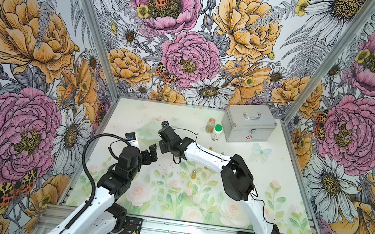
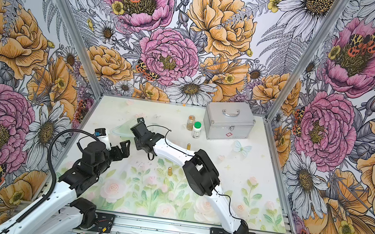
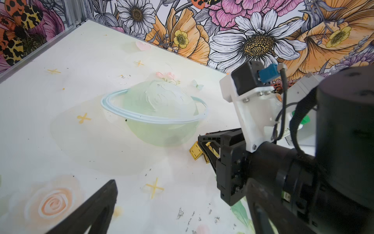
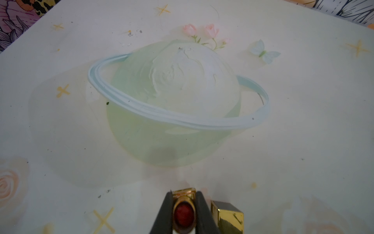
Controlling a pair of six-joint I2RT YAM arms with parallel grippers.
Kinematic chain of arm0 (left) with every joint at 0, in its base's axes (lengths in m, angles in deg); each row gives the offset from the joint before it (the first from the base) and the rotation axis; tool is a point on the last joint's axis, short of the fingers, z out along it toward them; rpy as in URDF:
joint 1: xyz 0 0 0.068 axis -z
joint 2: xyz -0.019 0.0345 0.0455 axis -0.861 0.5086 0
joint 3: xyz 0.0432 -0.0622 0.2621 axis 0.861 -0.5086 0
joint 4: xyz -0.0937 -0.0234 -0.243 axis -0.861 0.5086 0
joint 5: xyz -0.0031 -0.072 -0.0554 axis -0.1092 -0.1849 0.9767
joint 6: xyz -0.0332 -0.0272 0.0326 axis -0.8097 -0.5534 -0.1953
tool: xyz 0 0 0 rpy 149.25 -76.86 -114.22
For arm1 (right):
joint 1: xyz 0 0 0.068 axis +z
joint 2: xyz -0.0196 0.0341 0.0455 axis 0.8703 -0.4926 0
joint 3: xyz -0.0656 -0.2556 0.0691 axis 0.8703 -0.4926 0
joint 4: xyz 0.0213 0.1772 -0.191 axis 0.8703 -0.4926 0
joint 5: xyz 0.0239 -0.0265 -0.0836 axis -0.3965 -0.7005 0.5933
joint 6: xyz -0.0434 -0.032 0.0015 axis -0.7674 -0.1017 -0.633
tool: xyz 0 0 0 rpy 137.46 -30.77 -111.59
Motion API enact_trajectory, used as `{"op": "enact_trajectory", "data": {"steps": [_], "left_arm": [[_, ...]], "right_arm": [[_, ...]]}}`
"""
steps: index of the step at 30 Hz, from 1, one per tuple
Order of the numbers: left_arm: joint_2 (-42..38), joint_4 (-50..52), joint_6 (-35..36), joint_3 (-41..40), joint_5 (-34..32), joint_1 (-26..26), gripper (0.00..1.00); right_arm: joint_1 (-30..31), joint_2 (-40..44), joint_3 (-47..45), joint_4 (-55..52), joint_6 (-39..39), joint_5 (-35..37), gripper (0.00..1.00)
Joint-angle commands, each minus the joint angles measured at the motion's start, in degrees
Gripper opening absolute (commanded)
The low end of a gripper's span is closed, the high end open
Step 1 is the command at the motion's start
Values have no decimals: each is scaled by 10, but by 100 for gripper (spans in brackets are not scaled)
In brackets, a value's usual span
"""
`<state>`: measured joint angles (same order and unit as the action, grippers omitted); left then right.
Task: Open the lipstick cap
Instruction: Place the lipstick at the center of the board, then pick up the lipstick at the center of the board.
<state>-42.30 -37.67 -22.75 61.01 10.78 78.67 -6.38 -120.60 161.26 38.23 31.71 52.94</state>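
Nearest the front rail, on the rose-printed table mat (image 1: 169,202), sits a small gold bullet-shaped cylinder (image 1: 193,174). Just beyond it the two arms come together. The left gripper (image 1: 152,153) hangs with its black jaws spread as wide as they go. There is nothing between them, and the tips are close to the other arm's wrist but apart from it.

The right gripper (image 4: 184,210) is clamped tight on the gold lipstick tube (image 4: 184,217), one finger on each side. The dark red stick shows bare at the tube's end (so the cap is already off). The square gold lipstick cap (image 4: 227,216) lies on the mat just beside one of those fingers, free of both grippers, near the painted green planet (image 4: 172,141).

Farther back stand an amber glass vial with a gold lid (image 1: 210,125) and a white plastic bottle with a green lid (image 1: 217,132). Both are capped, and I cannot tell what is inside either. By the far wall sits a silver metal case with a handle (image 1: 249,123), its lid down.
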Motion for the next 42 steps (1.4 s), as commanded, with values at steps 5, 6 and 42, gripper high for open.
{"op": "enact_trajectory", "data": {"steps": [5, 6, 42], "left_arm": [[-1, -20, -11, -9, 1, -5, 98], [0, -20, -10, -9, 1, -5, 99], [73, -45, 73, 29, -28, 142, 99]], "right_arm": [[5, -22, 5, 34, -8, 19, 15], [5, -21, 1, 38, -8, 20, 15], [-102, 208, -143, -171, 82, -88, 58]]}}
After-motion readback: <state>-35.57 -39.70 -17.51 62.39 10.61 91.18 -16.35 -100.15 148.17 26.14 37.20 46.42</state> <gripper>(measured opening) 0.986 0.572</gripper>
